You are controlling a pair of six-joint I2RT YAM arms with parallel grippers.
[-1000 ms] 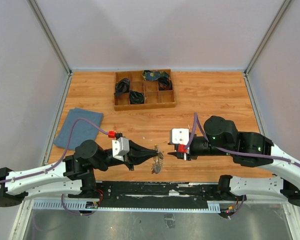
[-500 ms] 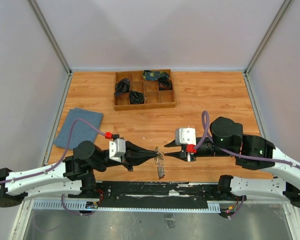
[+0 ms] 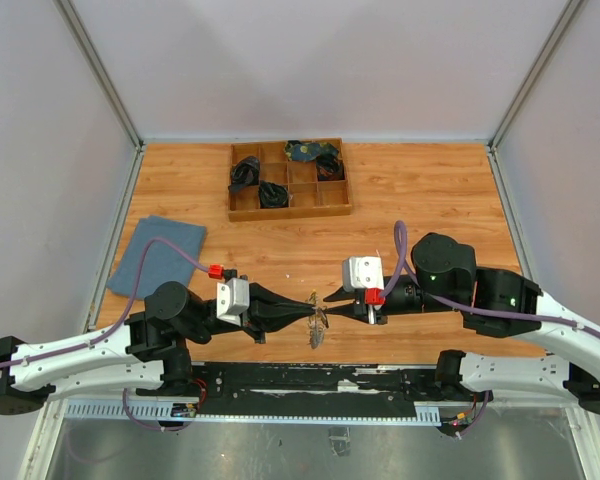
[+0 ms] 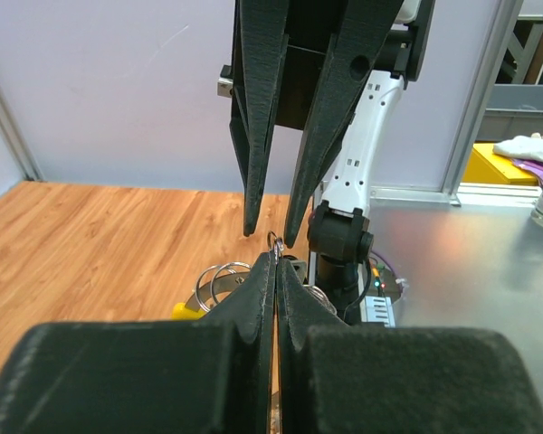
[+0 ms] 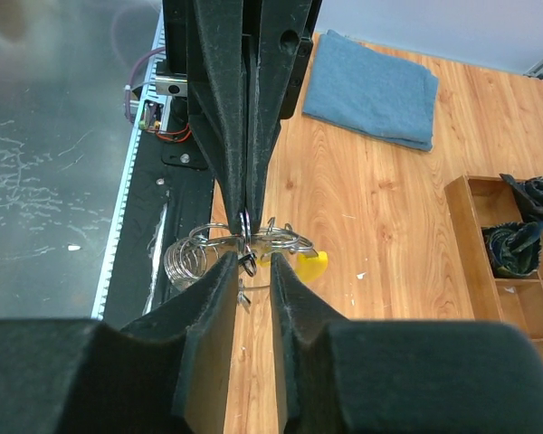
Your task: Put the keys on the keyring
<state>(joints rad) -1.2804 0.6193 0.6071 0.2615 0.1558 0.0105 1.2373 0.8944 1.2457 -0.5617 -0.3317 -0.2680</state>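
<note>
The wooden tray [image 3: 289,212] sits far back on the desk [image 3: 430,190]. The two arms meet in front of the tray, well apart from it and much closer to the arm bases. Their tips come together almost nose to nose.

The left end effector [image 3: 308,303] is shut tight. Its two fingers press flat against each other with no gap. Thin wire from the keyring [image 5: 290,240] is pinched at its very tip.

The right end effector [image 3: 330,297] is narrow but not shut. There is a thin gap between its fingers. In the right wrist view, a bit of the ring's wire sits in that gap, just below the left tip. I cannot tell if the fingers [image 5: 276,271] touch the wire.

The keyring is at the spot where the two tips meet, in front of the tray. A small yellow piece [image 5: 313,264] is on the ring, on the side nearer the tray. The keys [image 3: 316,332] hang in a silvery bunch just under the tips, a little farther from the tray than the tips are. I cannot tell if they touch the desk.

A blue cloth [image 3: 158,255] lies flat on the desk, to the left of the tray and nearer to the arms. Some of the tray's boxes hold dark things.
</note>
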